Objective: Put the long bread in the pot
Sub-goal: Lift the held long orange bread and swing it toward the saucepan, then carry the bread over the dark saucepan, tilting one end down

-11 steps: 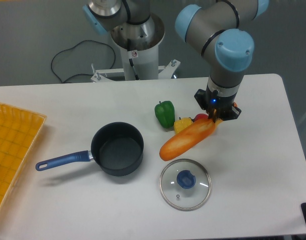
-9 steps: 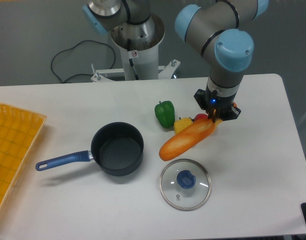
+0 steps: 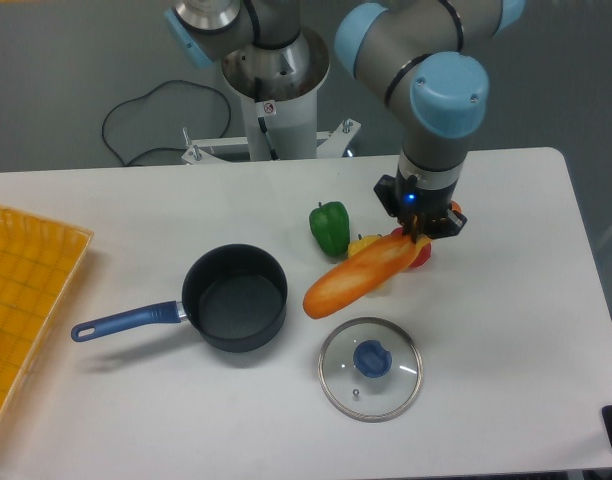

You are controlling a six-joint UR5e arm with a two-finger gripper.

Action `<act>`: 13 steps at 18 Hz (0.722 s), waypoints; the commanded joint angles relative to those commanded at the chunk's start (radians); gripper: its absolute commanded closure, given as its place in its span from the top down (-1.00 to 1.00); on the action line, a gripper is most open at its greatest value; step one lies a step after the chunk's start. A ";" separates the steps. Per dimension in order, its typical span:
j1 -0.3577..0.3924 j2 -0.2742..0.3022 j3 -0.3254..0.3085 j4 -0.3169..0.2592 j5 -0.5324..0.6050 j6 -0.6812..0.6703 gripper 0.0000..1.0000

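Your arm has shifted left since the earlier frame, carrying the bread (image 3: pixel 362 275) with it toward the pot (image 3: pixel 235 297). That pot sits well to the gripper's (image 3: pixel 418 234) left and slightly nearer the camera, mouth up, apart from the bread. You've got the gripper closed on the bread's upper right end; its long axis slants down-left, free tip pointing potward.

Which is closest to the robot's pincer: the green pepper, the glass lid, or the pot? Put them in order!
From the pincer, in the camera view:
1. Green pepper, just to its left.
2. Glass lid, below it, toward the table's front edge.
3. Pot, farthest, off to the left.
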 joint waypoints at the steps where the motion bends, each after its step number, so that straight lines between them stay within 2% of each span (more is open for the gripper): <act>1: -0.006 0.012 -0.015 0.002 -0.002 -0.006 -1.00; 7: -0.034 0.066 -0.077 0.003 -0.003 -0.028 -1.00; 13: -0.066 0.089 -0.114 0.005 0.006 -0.071 -1.00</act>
